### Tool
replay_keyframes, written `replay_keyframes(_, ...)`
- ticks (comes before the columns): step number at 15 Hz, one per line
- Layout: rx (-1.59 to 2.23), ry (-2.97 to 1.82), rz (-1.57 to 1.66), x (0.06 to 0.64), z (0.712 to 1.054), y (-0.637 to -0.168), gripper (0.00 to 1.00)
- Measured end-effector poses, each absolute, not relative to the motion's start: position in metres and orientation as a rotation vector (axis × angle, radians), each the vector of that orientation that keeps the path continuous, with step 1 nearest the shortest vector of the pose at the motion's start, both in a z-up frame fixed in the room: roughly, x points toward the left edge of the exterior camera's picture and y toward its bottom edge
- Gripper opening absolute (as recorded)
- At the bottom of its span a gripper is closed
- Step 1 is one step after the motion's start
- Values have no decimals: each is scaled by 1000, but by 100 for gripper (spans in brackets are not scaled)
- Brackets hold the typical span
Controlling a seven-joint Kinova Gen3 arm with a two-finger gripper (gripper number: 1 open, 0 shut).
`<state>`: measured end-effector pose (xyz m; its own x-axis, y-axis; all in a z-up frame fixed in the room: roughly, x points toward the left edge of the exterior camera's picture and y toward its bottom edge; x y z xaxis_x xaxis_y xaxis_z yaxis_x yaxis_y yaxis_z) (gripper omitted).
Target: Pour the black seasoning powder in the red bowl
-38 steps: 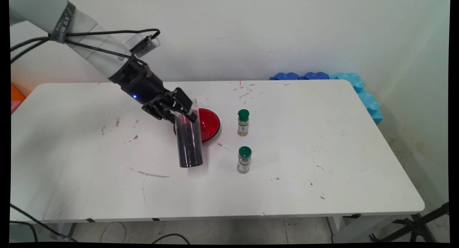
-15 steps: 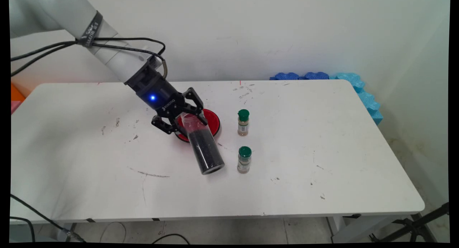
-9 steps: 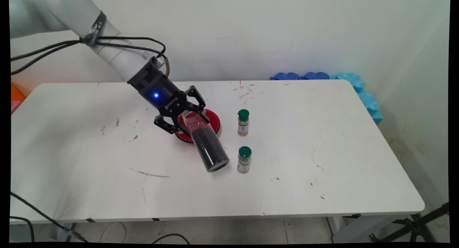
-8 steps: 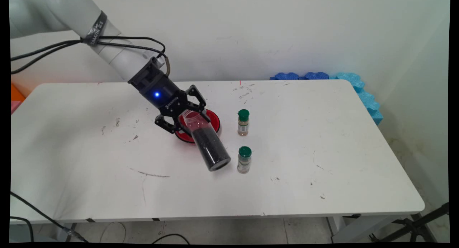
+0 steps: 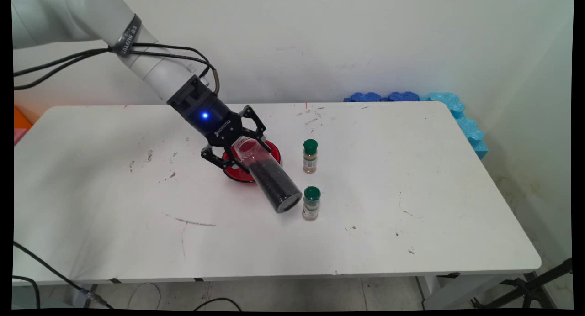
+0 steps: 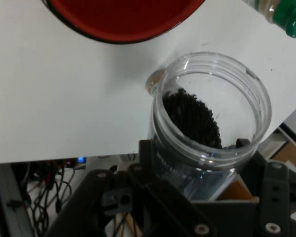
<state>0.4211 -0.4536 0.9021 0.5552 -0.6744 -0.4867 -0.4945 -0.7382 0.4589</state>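
I have the gripper (image 5: 244,155) at centre frame in the main view, its jaws clamped on the upper part of a clear plastic jar (image 5: 272,183), just below the open, lidless mouth. The jar is steeply tilted. Its mouth points to the upper left, toward the wrist, and its base hangs to the lower right, so the opening sits higher than the bottom. The base seems to be clear of the white table (image 5: 411,192), though from this angle I can't be sure.

The dark granules (image 6: 192,116) are all inside the jar. In the hand view they lie banked along one side of the wall, short of the rim, and I see none on the table.

The red bowl (image 5: 274,156) sits directly behind the gripper and is partly hidden by it. The part at the top edge of the hand view shows bare red, with no granules in it.

Two spice bottles with green caps stand to the right. The far one (image 5: 310,156) is just beside the bowl. The near one (image 5: 311,203) is just beside the jar's base, close but apparently not touching it.
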Motion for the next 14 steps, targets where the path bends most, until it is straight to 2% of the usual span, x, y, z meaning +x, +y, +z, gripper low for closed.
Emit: replay_keyframes(14,2665,-655,-1115,429,895,-471,0)
